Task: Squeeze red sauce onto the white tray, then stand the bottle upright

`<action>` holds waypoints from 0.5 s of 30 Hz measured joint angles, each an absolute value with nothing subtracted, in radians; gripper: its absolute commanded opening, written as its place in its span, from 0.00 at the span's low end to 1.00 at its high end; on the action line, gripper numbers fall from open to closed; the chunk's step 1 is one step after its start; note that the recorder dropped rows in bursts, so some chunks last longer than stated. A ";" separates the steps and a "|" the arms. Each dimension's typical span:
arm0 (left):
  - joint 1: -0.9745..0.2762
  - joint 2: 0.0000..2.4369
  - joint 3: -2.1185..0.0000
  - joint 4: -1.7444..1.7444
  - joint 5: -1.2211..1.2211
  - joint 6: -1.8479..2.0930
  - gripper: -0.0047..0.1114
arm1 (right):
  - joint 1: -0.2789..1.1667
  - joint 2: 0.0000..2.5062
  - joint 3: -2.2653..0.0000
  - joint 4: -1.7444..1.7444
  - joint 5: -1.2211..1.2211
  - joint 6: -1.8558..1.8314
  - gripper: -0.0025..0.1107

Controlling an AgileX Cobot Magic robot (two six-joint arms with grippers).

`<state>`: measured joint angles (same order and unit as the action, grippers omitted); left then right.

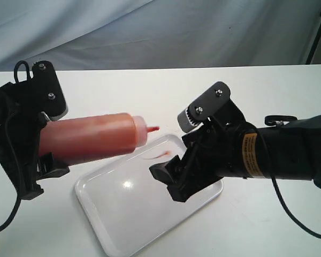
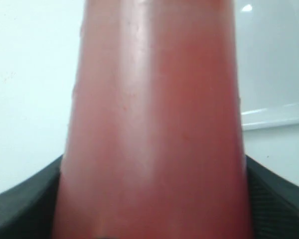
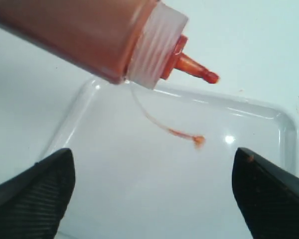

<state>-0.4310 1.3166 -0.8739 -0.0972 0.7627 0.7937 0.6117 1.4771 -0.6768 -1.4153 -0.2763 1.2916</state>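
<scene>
My left gripper (image 1: 56,140) is shut on the bottle (image 1: 91,138), holding it almost level above the table. The pointed red nozzle (image 1: 151,129) faces right, near the far corner of the white tray (image 1: 123,214). The bottle's body fills the left wrist view (image 2: 154,124), with black fingers (image 2: 20,211) on either side. The red sauce (image 3: 65,25) shows as a darker red fill inside the bottle. A thin tether with the small tip cap (image 3: 199,141) hangs below the ribbed cap. My right gripper (image 1: 170,183) hovers open over the tray's right part, with nothing between its fingers (image 3: 40,194).
The tray lies at an angle on a white table (image 1: 267,230). A grey cloth backdrop (image 1: 150,32) hangs behind the table. A dark stand leg (image 1: 316,37) shows at the far right edge.
</scene>
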 measured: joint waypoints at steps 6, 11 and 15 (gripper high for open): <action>-0.431 1.317 -0.874 -0.015 0.789 0.758 0.04 | 0.612 1.477 -0.652 -1.488 -0.348 1.292 0.71; -0.431 1.317 -0.874 -0.011 0.774 0.752 0.04 | 0.612 1.477 -0.651 -1.504 -0.403 1.270 0.69; -0.431 1.317 -0.874 -0.024 0.774 0.759 0.04 | 0.612 1.477 -0.651 -1.504 -0.429 1.184 0.68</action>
